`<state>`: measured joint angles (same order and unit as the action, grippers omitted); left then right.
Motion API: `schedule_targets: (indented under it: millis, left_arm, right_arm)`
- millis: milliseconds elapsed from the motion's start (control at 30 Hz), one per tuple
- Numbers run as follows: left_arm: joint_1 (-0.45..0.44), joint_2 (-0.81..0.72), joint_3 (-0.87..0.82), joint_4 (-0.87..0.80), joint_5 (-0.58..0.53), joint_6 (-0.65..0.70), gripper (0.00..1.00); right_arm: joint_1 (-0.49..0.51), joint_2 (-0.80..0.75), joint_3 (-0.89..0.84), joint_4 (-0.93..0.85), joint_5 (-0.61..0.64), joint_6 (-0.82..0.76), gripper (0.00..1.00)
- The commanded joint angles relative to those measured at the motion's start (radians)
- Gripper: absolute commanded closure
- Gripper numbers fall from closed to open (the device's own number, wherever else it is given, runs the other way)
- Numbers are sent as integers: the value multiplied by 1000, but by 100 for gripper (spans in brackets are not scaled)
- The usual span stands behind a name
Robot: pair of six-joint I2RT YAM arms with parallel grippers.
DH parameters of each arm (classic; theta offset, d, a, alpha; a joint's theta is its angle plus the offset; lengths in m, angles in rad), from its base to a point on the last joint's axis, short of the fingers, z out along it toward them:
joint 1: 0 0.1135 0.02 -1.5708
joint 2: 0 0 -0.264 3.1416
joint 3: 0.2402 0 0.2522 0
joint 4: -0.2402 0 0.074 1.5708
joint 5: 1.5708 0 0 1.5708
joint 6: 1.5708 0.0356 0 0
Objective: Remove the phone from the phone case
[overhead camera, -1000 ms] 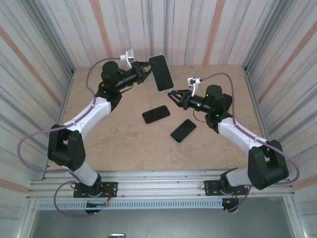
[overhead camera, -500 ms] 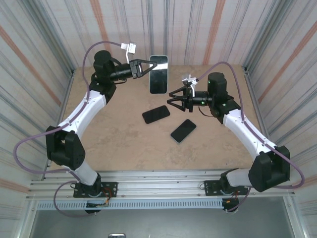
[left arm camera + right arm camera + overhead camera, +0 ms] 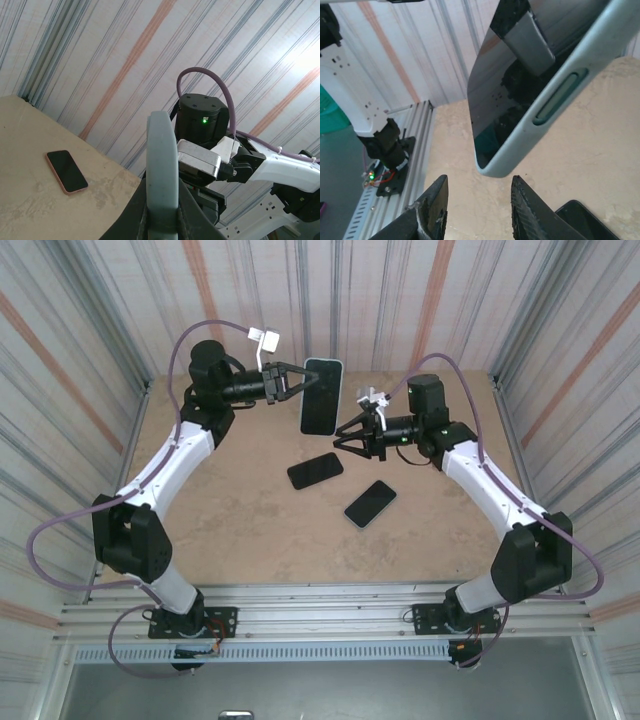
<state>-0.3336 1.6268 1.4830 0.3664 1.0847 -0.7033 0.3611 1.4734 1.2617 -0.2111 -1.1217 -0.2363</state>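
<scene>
Your L end effector point(image 3: 298, 386) is clamped on the phone case point(image 3: 560, 100), held in the air at upper centre of the top view w/ the phone point(image 3: 321, 398) seated inside, screen dark. Your R end effector point(image 3: 338, 437) sits just lower right of it, fingers apart w/ nothing btwn them; in the R wrist view the case's bottom corner hangs just above the tips. A black handset point(image 3: 315, 470) & a second handset point(image 3: 370, 503) lie flat on the worktop point(image 3: 230, 520) mid-frame.
</scene>
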Motion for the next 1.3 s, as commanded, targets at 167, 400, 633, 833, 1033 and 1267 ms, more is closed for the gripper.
schedule_targets:
  millis: [167,400,633,833,1033,1267]
  left_arm:
    - [-5,2,43,40,28,-10,100]
    - [-12,4,50,45,27,-21,100]
    - [-15,8,53,47,28,-31,100]
    - [-15,14,57,49,31,-57,100]
    - [-15,28,67,55,37,-92,100]
    - [-16,31,67,60,44,-122,100]
  right_arm:
    - [18,27,58,-24,-59,-38,66]
    - [22,49,80,-32,-69,-44,70]
    - [25,69,102,-50,-82,-60,76]
    - [29,73,115,-108,-76,-127,79]
    - [36,76,116,-140,-53,-170,79]
    - [31,65,105,-66,-5,-115,82]
